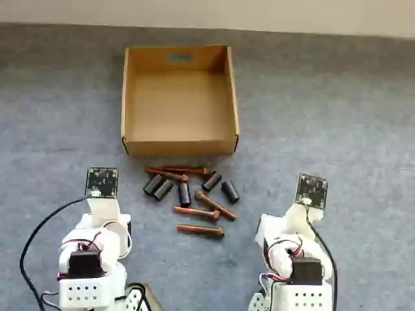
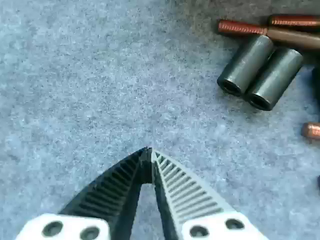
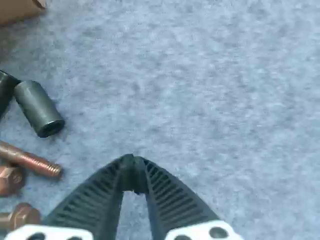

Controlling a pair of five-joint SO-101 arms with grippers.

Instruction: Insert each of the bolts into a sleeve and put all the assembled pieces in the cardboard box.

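Note:
Several copper bolts (image 1: 201,229) and dark sleeves (image 1: 184,194) lie heaped on the grey carpet just in front of the open cardboard box (image 1: 128,103), which holds nothing. Two sleeves (image 2: 260,72) lie side by side beyond my left gripper (image 2: 150,152), with bolts (image 2: 270,31) behind them. My left gripper is shut and empty, over bare carpet left of the heap. One sleeve (image 3: 39,108) and a bolt (image 3: 30,160) lie beside my right gripper (image 3: 133,160), which is shut and empty, right of the heap. Both arms (image 1: 94,253) (image 1: 295,256) sit folded at the near edge.
Grey carpet covers the table all around. A black cable (image 1: 29,249) loops at the left arm's base. A pale wall strip runs along the far edge.

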